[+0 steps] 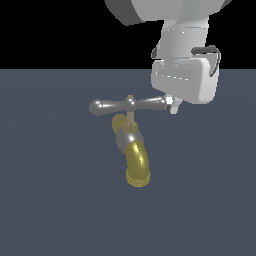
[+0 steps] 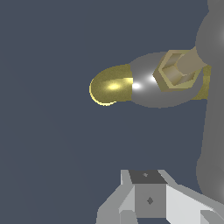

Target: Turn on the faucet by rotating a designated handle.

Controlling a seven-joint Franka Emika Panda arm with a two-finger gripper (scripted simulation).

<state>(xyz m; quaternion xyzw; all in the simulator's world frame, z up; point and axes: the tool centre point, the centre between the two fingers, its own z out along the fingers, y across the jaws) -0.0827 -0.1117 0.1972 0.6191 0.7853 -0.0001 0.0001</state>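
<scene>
The faucet (image 1: pixel 131 145) sits out in the middle of the dark grey surface (image 1: pixel 50 210), its brass-yellow spout (image 1: pixel 137 167) curling toward the exterior view's lower edge. Its handle (image 1: pixel 128 105), a slim silver crossbar, lies level across the top of a thin stem. The tool (image 1: pixel 172 106) hangs at the end of the crossbar on the exterior view's right, touching it or very nearly so. I can only make out one pale tip there. Whether the fingers are spread or closed I cannot tell, and nothing seems to be clamped between them. In the wrist view the crossbar (image 2: pixel 214 109) runs as a blurred grey bar along one edge, off to the side of the tool's body (image 2: pixel 148 199) and not centred under it.

The risk, as I see it, is a glancing contact. The end of the bar is rounded and shiny, so a push placed this far out could slide off the bulb and turn nothing. A push angled downward would load the thin stem and not swing the bar round. If the tip slips past, the arm may sweep on and knock the spout.

No brand, label or lettering shows anywhere on the faucet or the arm.
</scene>
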